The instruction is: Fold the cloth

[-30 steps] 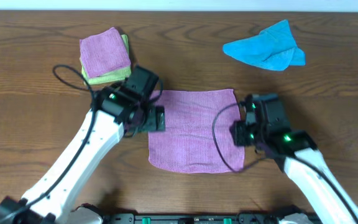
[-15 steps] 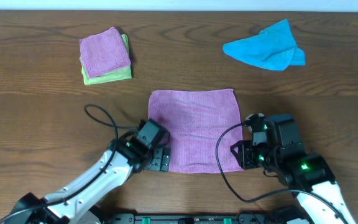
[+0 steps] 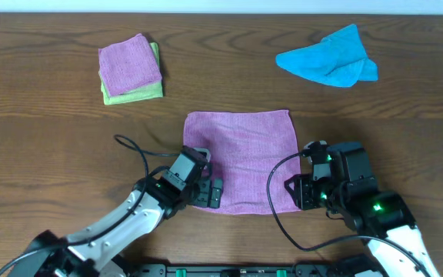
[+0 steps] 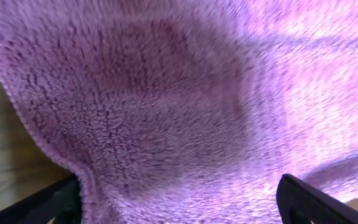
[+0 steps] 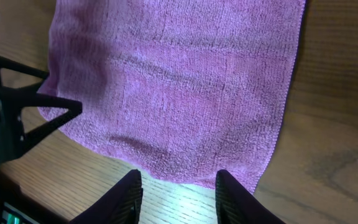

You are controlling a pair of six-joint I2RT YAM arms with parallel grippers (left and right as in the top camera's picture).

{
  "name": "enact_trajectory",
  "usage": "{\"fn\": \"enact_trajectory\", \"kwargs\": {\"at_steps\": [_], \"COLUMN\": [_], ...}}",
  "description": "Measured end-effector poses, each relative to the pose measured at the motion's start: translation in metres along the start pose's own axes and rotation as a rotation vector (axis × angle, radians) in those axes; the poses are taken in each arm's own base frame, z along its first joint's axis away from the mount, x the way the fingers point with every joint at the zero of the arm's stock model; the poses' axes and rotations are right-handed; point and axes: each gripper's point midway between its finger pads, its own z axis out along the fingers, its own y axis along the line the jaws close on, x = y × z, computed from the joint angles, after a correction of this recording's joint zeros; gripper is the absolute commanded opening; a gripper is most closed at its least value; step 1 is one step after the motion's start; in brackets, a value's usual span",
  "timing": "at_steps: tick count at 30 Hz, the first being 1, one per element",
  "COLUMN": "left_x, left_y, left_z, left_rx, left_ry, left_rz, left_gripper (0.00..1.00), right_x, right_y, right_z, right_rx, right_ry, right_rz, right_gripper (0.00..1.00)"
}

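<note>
I am at the opening step of the fold: getting a hold on the near edge of the cloth (image 3: 241, 158), which lies spread flat and unfolded in the middle of the desk (image 3: 44, 154), closer to my side than to the far side. My left gripper (image 3: 210, 192) sits at the cloth's near-left corner with its jaws spread wide and nothing between them pinched; in the left wrist view the terry pile fills the frame and the corner hem curls just ahead of the fingertips. My right gripper (image 5: 179, 194) is above the near-right corner, jaws partly parted and released, the cloth's near hem lying below their tips. Both arms reach in, the left low and the right higher, from the front of the desk, wrists angled down and forward. As I judge it, the next move calls for sliding one finger of each gripper under its corner, clenching on the fabric, then lifting both corners evenly and carrying them to the far edge. The blue cloth (image 3: 328, 61) and the stacked cloths (image 3: 129, 69) lie well apart at the back.
</note>
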Motion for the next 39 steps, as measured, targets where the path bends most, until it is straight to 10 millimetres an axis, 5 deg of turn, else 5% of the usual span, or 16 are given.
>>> {"fn": "enact_trajectory", "kwargs": {"at_steps": [16, 23, 31, 39], "left_x": [0.049, 0.058, 0.061, 0.063], "left_y": [-0.050, -0.053, -0.055, -0.056], "left_z": [-0.011, -0.014, -0.015, -0.016], "left_rx": [0.321, 0.347, 0.359, 0.367], "left_ry": [0.273, 0.320, 0.337, 0.352], "left_rz": [-0.048, -0.071, -0.077, -0.101], "left_gripper": [0.95, 0.95, 0.95, 0.95], "right_x": [0.000, -0.011, -0.056, -0.039], "right_y": [0.000, -0.006, -0.010, -0.022], "right_z": [0.000, 0.003, 0.068, 0.130], "right_rx": [0.001, 0.036, -0.007, -0.023], "right_ry": [-0.001, -0.043, -0.106, 0.066], "right_rz": [0.000, -0.021, -0.006, 0.074], "right_gripper": [0.43, 0.06, 0.02, 0.01]}}
